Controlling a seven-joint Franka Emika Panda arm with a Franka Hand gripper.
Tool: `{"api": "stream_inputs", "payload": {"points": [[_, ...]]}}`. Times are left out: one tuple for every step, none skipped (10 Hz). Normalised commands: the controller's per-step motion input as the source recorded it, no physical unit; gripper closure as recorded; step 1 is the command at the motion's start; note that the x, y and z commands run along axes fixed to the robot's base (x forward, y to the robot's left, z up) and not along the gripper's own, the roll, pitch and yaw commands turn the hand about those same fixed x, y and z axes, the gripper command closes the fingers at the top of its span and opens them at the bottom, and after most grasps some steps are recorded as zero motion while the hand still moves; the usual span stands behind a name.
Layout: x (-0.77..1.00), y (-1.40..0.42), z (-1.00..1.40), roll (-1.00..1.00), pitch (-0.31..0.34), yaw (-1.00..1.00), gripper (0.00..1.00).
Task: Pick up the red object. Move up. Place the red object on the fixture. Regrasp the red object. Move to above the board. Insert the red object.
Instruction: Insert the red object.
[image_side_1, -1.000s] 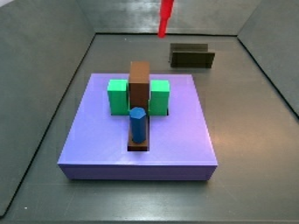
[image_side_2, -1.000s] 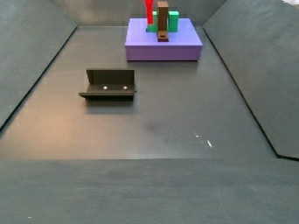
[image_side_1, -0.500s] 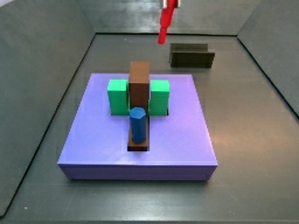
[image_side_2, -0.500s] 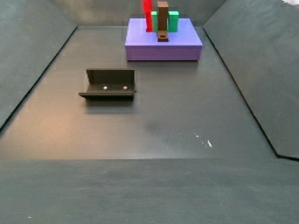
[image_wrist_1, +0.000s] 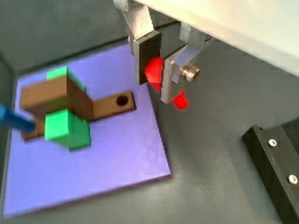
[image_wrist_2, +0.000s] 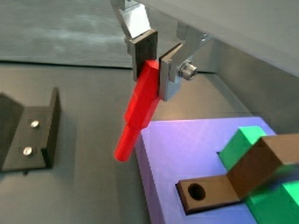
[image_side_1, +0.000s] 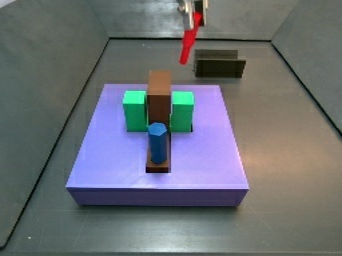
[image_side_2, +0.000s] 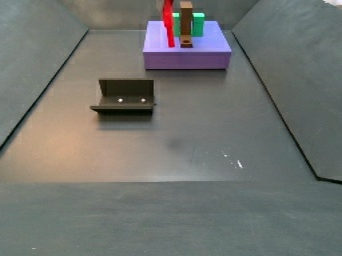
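Observation:
My gripper (image_wrist_2: 156, 63) is shut on the top end of the red object (image_wrist_2: 138, 114), a thin red stick that hangs slanted below the fingers. In a side view the gripper (image_side_1: 195, 12) is high at the back, and the red object (image_side_1: 189, 42) hangs in the air between the fixture (image_side_1: 218, 64) and the far edge of the board (image_side_1: 194, 160). In a wrist view the red object (image_wrist_1: 180, 100) points down beside the board's (image_wrist_1: 111, 153) edge, near the brown bar's (image_wrist_1: 114, 104) hole. The other side view shows the red object (image_side_2: 168, 22) above the board (image_side_2: 187, 57).
On the board stand green blocks (image_side_1: 135, 110), a brown bar (image_side_1: 160, 95) and a blue peg (image_side_1: 158, 142). The dark fixture (image_side_2: 124, 96) stands on the grey floor away from the board. Dark walls (image_side_1: 67, 80) slope up around the floor.
The gripper has carried the red object down. The stick, upright before, now hangs slanted.

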Motion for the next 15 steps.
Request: {"api": "stream_inputs", "payload": {"points": [[0.00, -0.16, -0.24, -0.15, -0.299, 0.75, 1.00], [0.00, -0.23, -0.04, -0.22, -0.310, 0.63, 1.00], [-0.03, -0.24, 0.00, -0.31, -0.299, 0.56, 1.00], [-0.03, -0.23, 0.01, -0.33, -0.290, 0.55, 1.00], [-0.03, -0.23, 0.01, -0.33, -0.290, 0.55, 1.00], [-0.02, -0.23, 0.01, -0.33, -0.290, 0.55, 1.00], [-0.02, -0.23, 0.01, -0.33, -0.290, 0.55, 1.00], [-0.03, -0.23, 0.01, -0.33, -0.291, 0.55, 1.00], [-0.03, -0.23, 0.01, -0.33, -0.293, 0.55, 1.00], [-0.03, -0.23, 0.01, -0.33, -0.293, 0.55, 1.00], [-0.03, -0.23, 0.01, -0.33, -0.296, 0.55, 1.00], [-0.03, -0.22, 0.03, -0.34, -0.293, 0.55, 1.00], [-0.04, -0.22, 0.03, -0.34, -0.291, 0.55, 1.00], [-0.04, -0.21, 0.04, -0.35, -0.291, 0.55, 1.00], [-0.13, -0.08, 0.08, -0.43, -0.313, 0.52, 1.00]]}}
